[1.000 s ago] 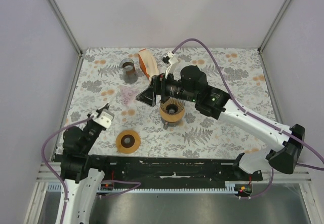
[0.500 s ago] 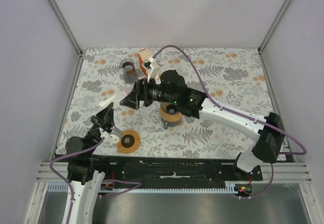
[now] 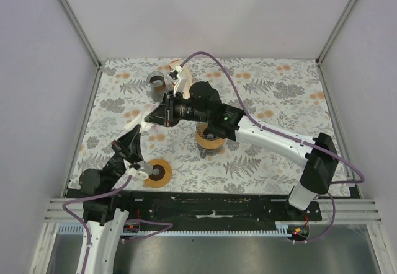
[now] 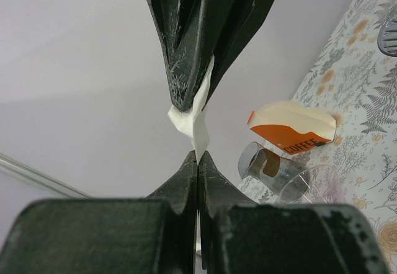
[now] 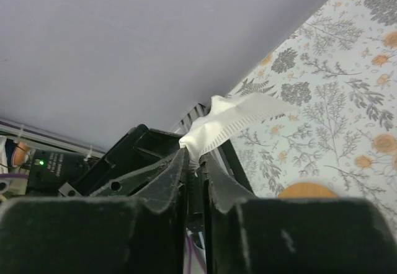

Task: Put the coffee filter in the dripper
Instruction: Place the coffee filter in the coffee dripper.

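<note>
1. On the left gripper point(image 4: 197, 157) the jaws are fully closed. Their tips pinch the lower edge of the white coffee filter point(image 4: 196, 118).
2. The right gripper point(image 5: 193, 160) is clamped just as tight on the same filter from the opposite side. In your left wrist view its dark fingers point(image 4: 180, 51) come down from above, nearly tip to tip with the left's.
3. The paper is crumpled at the pinch, and its ribbed edge fans free beyond it.
4. From above, you have the filter between both grippers over the left part of the floral table point(image 3: 279, 94). It is well apart from the orange dripper point(image 3: 209, 136).
5. An orange ring point(image 3: 157, 173) lies just beside the left arm.
6. At the back are a coffee packet point(image 4: 291, 128) and a clear cup point(image 4: 267, 165). They are possibly touching, but the view is unclear.
</note>
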You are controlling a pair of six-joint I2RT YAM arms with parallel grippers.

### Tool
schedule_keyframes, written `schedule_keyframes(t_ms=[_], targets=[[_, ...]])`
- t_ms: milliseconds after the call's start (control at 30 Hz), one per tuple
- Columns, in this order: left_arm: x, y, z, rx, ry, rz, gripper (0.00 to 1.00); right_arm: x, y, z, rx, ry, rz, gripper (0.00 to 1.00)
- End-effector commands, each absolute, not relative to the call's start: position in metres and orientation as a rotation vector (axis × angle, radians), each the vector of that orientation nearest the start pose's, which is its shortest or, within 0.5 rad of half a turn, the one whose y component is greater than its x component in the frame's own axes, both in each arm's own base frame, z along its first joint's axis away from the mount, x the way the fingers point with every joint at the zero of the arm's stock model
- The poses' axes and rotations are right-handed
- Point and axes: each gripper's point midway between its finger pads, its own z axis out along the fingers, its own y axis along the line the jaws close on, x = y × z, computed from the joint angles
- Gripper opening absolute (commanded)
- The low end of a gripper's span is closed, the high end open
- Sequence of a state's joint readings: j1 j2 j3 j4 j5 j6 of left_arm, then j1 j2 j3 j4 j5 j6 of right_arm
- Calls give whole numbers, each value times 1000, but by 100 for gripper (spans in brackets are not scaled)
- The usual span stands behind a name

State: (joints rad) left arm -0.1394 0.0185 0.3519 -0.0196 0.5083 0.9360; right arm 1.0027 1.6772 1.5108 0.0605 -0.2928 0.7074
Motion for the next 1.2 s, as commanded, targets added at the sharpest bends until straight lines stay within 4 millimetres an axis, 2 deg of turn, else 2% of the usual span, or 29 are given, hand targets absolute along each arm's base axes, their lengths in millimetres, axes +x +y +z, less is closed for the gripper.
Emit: schedule_keyframes(t_ms=[0, 33, 100, 133, 167, 267, 300, 333, 400, 567, 633, 800, 933, 1033, 1067, 1133, 1167], targets=[[188, -93, 320, 1075, 703, 416, 2, 226, 485, 367, -508, 1762, 1516, 7], [187, -94, 319, 1084, 695, 421, 2, 227, 482, 367, -505, 1762, 1514, 0], [184, -97, 320, 1103, 676, 412, 2, 228, 477, 366, -503, 1762, 1508, 0], [184, -101, 313, 1135, 690, 385, 2, 230, 473, 365, -505, 1761, 1501, 0], [182, -106, 307, 1173, 697, 354, 8, 230, 468, 368, -515, 1750, 1502, 0], [168, -121, 291, 1300, 726, 230, 58, 231, 449, 369, -607, 1713, 1480, 0], [162, -125, 283, 1333, 764, 162, 69, 228, 442, 366, -667, 1709, 1462, 0], [157, -127, 280, 1348, 800, 105, 73, 226, 434, 363, -719, 1717, 1431, 0], [150, -131, 286, 1344, 873, 1, 76, 222, 419, 354, -860, 1720, 1305, 0], [137, -143, 313, 1284, 1028, -275, 79, 179, 384, 332, -1286, 1619, 1168, 0], [131, -151, 327, 1261, 1060, -398, 79, 165, 371, 326, -1383, 1570, 1120, 0], [128, -167, 350, 1225, 1155, -660, 76, 138, 347, 332, -1534, 1427, 1087, 0], [136, -171, 358, 1248, 1257, -767, 72, 124, 344, 339, -1615, 1336, 1098, 0], [138, -175, 351, 1324, 1348, -770, 72, 125, 342, 342, -1667, 1268, 1047, 0], [137, -178, 343, 1363, 1408, -789, 72, 126, 341, 344, -1677, 1243, 1026, 0], [130, -191, 335, 1460, 1497, -816, 80, 125, 341, 346, -1713, 1195, 1012, 0], [123, -200, 337, 1503, 1511, -845, 85, 127, 343, 348, -1721, 1187, 1003, 0]])
